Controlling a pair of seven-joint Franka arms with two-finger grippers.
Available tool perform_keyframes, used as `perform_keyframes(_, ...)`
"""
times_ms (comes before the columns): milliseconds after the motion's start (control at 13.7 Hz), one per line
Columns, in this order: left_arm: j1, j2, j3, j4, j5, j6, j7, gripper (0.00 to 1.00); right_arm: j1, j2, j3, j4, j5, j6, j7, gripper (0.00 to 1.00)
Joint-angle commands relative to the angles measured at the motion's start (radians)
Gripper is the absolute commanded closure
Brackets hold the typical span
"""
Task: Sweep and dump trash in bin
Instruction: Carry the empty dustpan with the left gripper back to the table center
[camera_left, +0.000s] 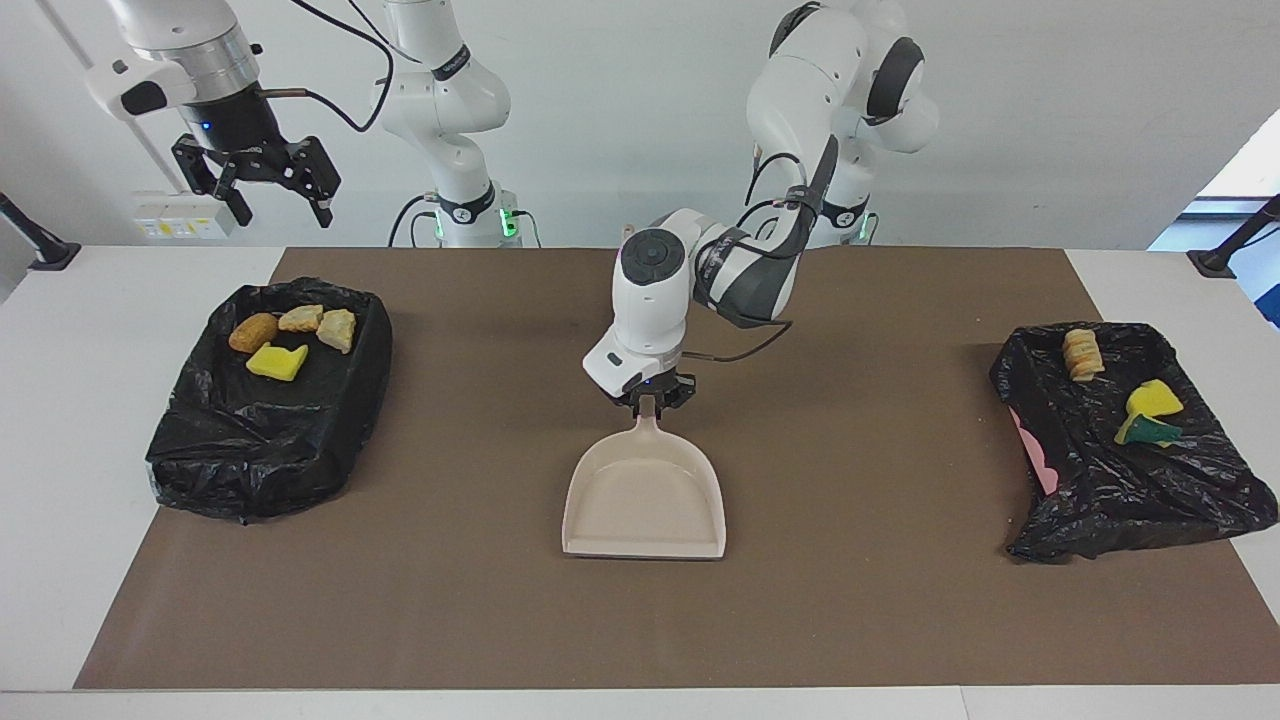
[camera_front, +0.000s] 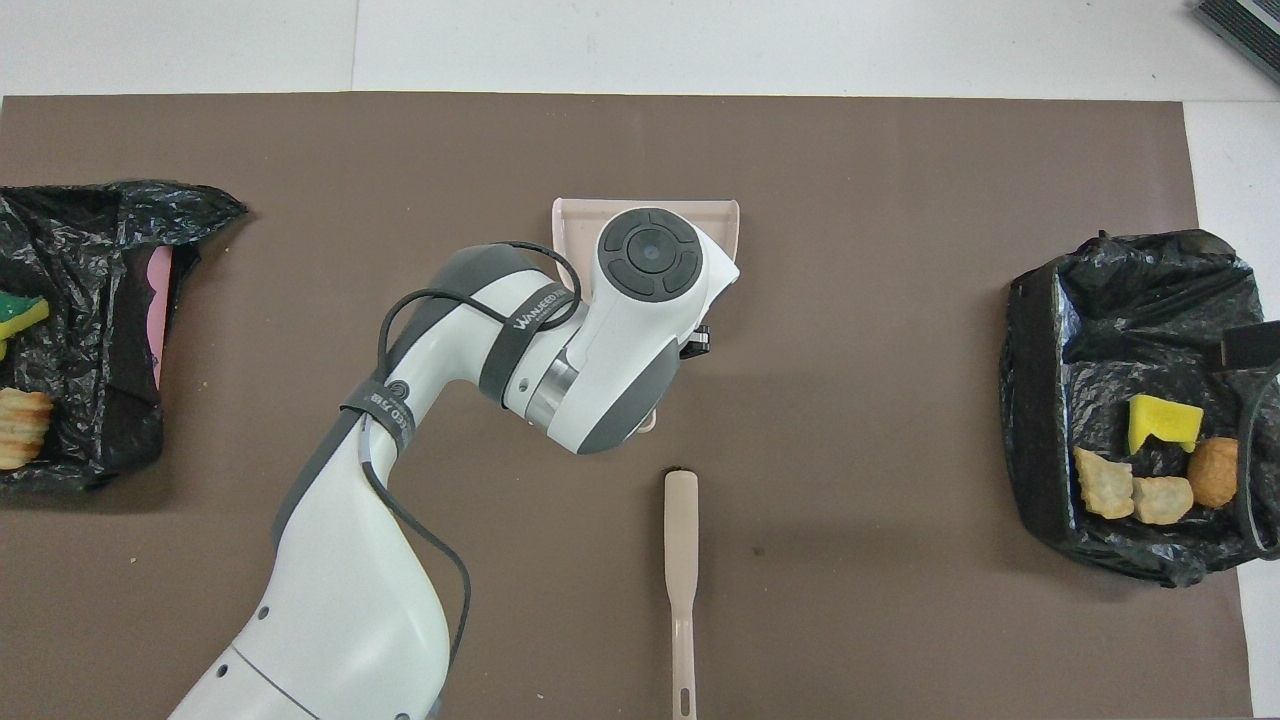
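We're holding the dustpan (camera_left: 645, 495) by its handle with the left tool (camera_left: 651, 398), clamped narrow on it, mid-table. Pan is empty, mouth pointing away from us, long axis running straight out from our end. Right tool (camera_left: 268, 185) is hanging wide, empty, over the bin (camera_left: 255, 440) at the right arm's end.

Trash is sitting in the bags: four pieces (camera_left: 290, 338) in that bin, yellow sponge, two crumbly foam chunks, one brown lump; two more (camera_left: 1150, 410) in the other bin (camera_left: 1130, 490) at the left arm's end, ridged foam and green-backed sponge. None on the mat, so we're judging the job near done.

Brush (camera_front: 681, 580), slim rigid beige stick, is lying just nearer us than the pan, same axis. Pan is smooth hard plastic; bags crinkly, slack.
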Motion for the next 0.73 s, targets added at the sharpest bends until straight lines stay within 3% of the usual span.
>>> perform_keyframes(0,-0.025,0.002,0.018,0.020,-0.013,-0.017,-0.018,1.00,-0.009,-0.010,0.010,-0.003,0.015,-0.017,0.014,0.00)
perform_keyframes(219,-0.028,-0.005,0.017,0.003,-0.022,-0.014,-0.018,1.00,0.000,-0.010,0.009,-0.005,0.015,-0.018,0.015,0.00)
perform_keyframes(438,-0.019,-0.005,0.018,0.003,-0.022,-0.014,-0.018,0.68,0.002,-0.010,0.009,-0.005,0.013,-0.018,0.017,0.00)
perform_keyframes(657,-0.013,-0.007,0.020,-0.005,-0.017,-0.015,-0.019,0.51,0.003,-0.010,0.010,-0.005,0.013,-0.023,0.018,0.00)
